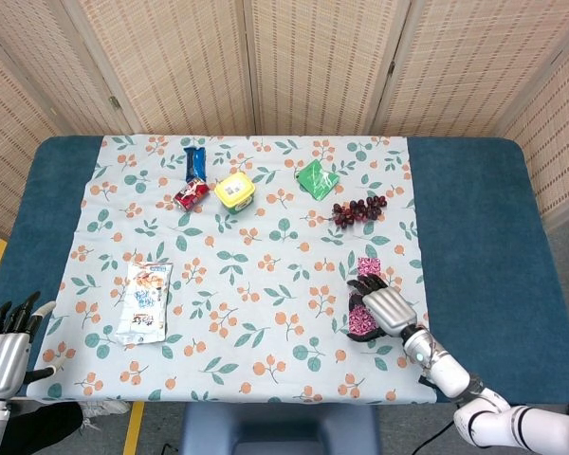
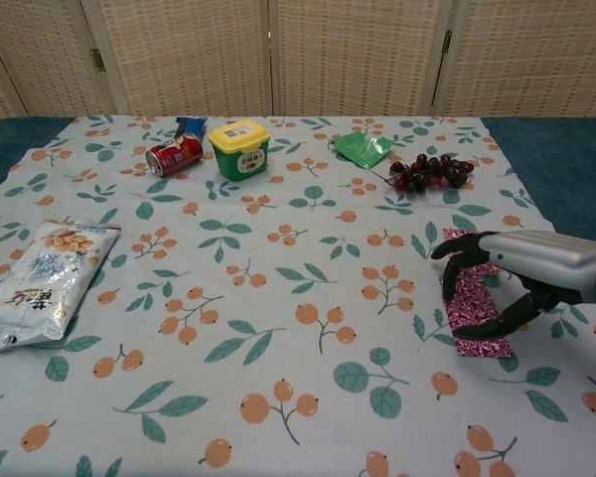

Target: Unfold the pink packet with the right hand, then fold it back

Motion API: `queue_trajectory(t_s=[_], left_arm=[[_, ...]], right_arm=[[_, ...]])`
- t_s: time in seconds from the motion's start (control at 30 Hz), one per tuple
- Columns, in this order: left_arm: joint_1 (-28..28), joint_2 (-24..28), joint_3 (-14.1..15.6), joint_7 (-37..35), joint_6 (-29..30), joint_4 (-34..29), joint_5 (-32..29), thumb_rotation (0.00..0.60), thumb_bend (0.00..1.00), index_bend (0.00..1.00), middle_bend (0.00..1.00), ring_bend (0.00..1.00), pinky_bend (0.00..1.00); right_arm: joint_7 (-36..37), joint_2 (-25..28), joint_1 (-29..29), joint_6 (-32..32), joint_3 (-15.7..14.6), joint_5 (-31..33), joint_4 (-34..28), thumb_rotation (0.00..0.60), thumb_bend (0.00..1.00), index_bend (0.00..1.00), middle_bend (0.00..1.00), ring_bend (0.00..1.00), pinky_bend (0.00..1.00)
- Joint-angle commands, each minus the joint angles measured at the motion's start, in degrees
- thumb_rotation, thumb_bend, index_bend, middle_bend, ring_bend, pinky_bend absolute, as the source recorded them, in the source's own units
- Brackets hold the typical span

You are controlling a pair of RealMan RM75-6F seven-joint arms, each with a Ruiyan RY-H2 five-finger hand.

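Chest view: right robot hand [image 2: 521,273] seemingly gripping pink packet [image 2: 472,313]

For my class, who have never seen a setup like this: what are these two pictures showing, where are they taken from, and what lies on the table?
Both pictures come from a two-armed robot's own cameras: one looks down from its head, one forward from its chest. Its right hand arches over a pink packet, fingers on it. Its left hand waits open at the table's near corner. On the floral tablecloth lie a white snack bag, red can, blue wrapper, yellow-lidded tub, green packet and dark grapes.
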Motion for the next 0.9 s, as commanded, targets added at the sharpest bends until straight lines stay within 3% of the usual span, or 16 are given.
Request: queue_trajectory(t_s=[0.03,0.9], left_arm=[[0.0,0.0,0.0,0.0,-0.1,0.1,0.0,0.600,0.22,0.20,0.08,0.15,0.00],[0.4,-0.4,0.2,-1.2,0.4,1.2,0.2,0.600,0.22,0.20,0.08,0.15,0.00]], right_arm=[[-0.4,0.2,-0.3,0.2,-0.1,0.3,0.0,0.330,0.25,0.37,0.12,0.00,0.00],[-2.0,-0.2,-1.1,0.7,-0.5,0.4,0.7,0.329,0.25,0.37,0.12,0.00,0.00]])
